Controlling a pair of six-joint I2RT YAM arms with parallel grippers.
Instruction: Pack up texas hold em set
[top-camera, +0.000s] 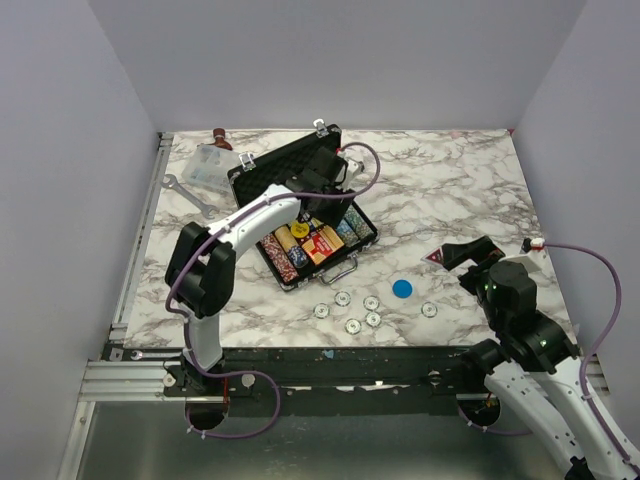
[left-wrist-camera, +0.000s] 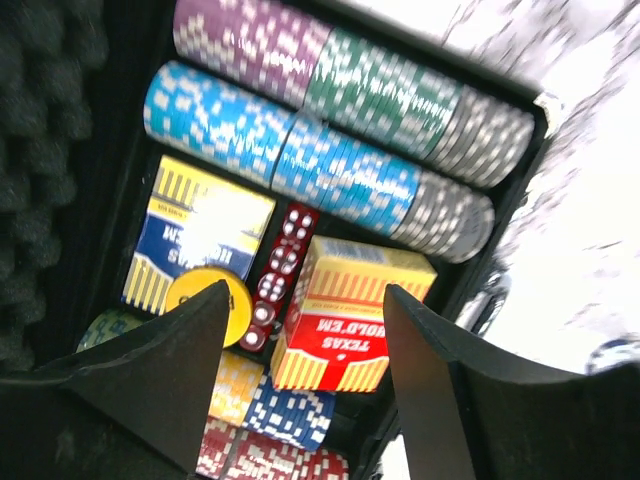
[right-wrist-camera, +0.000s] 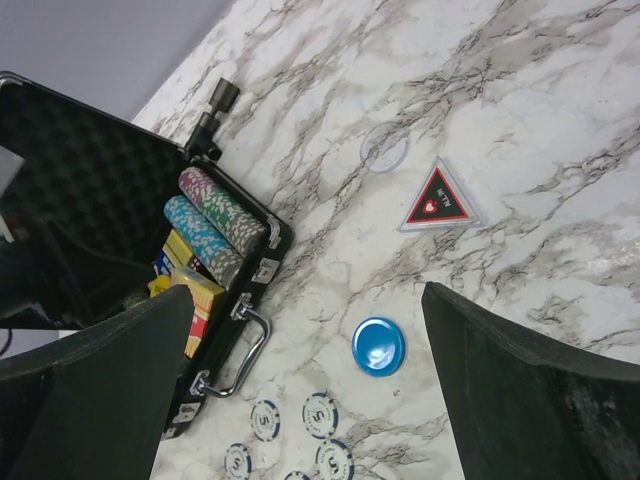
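A marble table seen from above, with the black briefcase lying open on its far left part, lid propped back and handle facing my arms. My left arm reaches over it.

In the left wrist view, the left gripper hangs above the open case, its jaws spread apart with nothing clamped between them. Below them a red-yellow card box lies tilted in its slot. I cannot tell whether the finger on the right of that view brushes it. Beside this box is a strip of red dice, then a blue-yellow card box with a yellow disc at its edge. The chip rows beyond are purple, green, blue and grey.

My right gripper hovers over the right half of the table, jaws spread wide and holding nothing. Just beside it on the marble lies a red-and-black triangular marker. The blue disc rests on the table between the case and the right arm. Six loose pale chips are scattered near it along the near edge, all outside the case. A clear plastic box and a silver wrench lie near the far left corner, left of the case.
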